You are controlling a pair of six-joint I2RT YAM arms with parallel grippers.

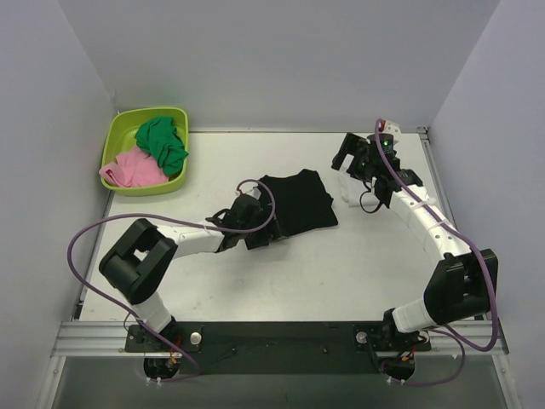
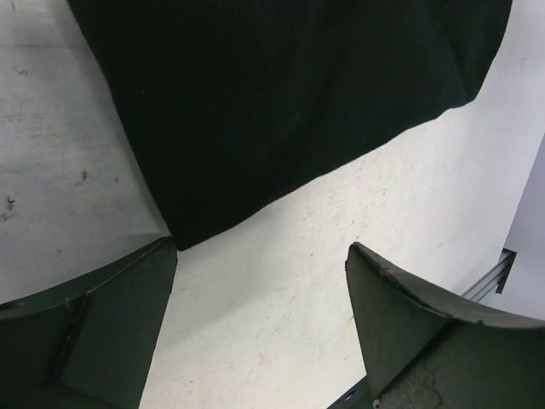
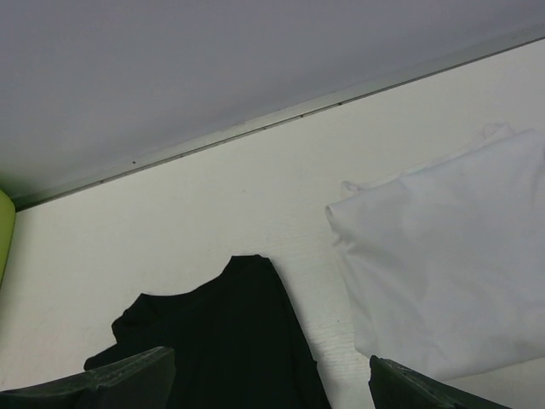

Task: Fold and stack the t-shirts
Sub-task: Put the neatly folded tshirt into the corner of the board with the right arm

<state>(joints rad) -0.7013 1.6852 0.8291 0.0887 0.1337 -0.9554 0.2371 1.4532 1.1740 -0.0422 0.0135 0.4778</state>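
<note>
The black t-shirt (image 1: 298,203) lies folded in the middle of the table; it fills the top of the left wrist view (image 2: 289,102) and shows low in the right wrist view (image 3: 221,341). My left gripper (image 1: 253,239) (image 2: 262,256) is open at the shirt's near-left corner, with bare table between its fingers (image 2: 102,324). The shirt's corner reaches the tip of the left finger. A folded white t-shirt (image 3: 443,256) (image 1: 350,192) lies to the right of the black one, under my right arm. My right gripper (image 1: 347,162) (image 3: 271,358) hangs open above both shirts and holds nothing.
A lime-green tub (image 1: 146,149) with green and pink cloths stands at the back left corner; its rim (image 3: 3,230) shows at the right wrist view's left edge. Grey walls close the table at the back and sides.
</note>
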